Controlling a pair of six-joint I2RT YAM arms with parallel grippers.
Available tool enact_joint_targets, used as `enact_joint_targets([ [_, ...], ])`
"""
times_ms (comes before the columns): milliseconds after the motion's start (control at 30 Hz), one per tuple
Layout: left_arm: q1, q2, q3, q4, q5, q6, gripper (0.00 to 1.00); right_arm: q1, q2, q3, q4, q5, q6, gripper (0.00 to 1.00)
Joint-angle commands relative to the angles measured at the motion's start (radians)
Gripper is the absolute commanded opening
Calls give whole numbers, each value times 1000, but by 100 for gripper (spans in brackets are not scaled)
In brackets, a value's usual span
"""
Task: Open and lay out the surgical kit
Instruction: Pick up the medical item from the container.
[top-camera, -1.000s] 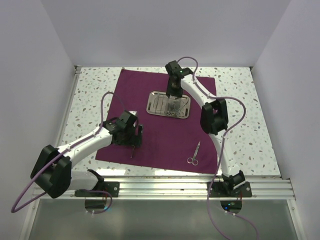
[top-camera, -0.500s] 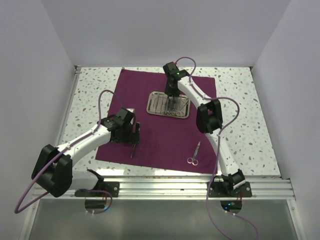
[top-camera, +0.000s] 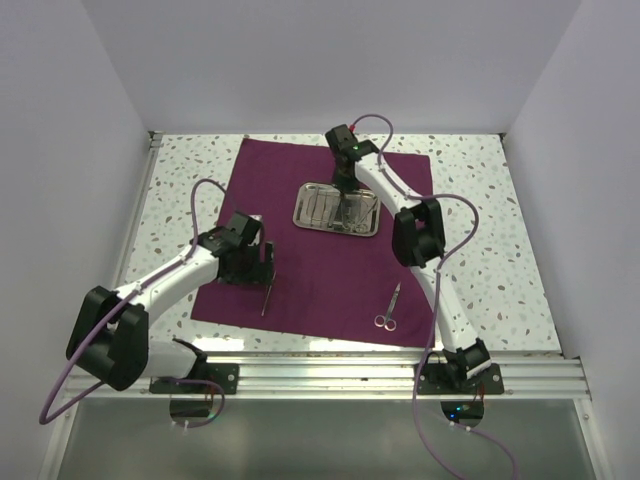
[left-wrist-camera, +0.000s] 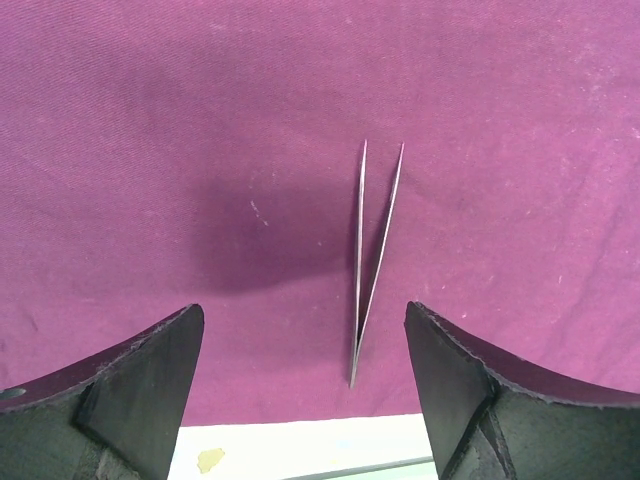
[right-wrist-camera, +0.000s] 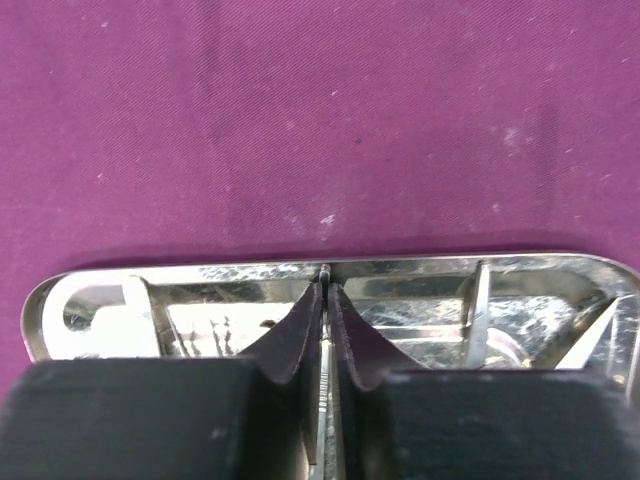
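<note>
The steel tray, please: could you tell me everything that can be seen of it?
The steel tray is small and rectangular, with rounded corners and a low raised rim, made of shiny, mirror-like metal. It lies flat on the purple cloth, in its far middle part. The right hand reaches into it, shut on a thin steel piece. Other thin steel instruments lie inside.
</note>
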Motion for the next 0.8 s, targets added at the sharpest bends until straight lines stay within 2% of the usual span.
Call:
enact_joint_targets([
  [0,13,1,22,16,15,19,85,23,67,-54,-76,-47,28,3],
  [67,14,1,24,16,17,20,85,27,73,-48,-86,-44,36,0],
  [300,25,14,32,22,24,31,84,27,41,-54,-70,-63,10,0],
  [767,25,11,59,34,32,33,81,26,-235,-64,0,-1,-39,0],
])
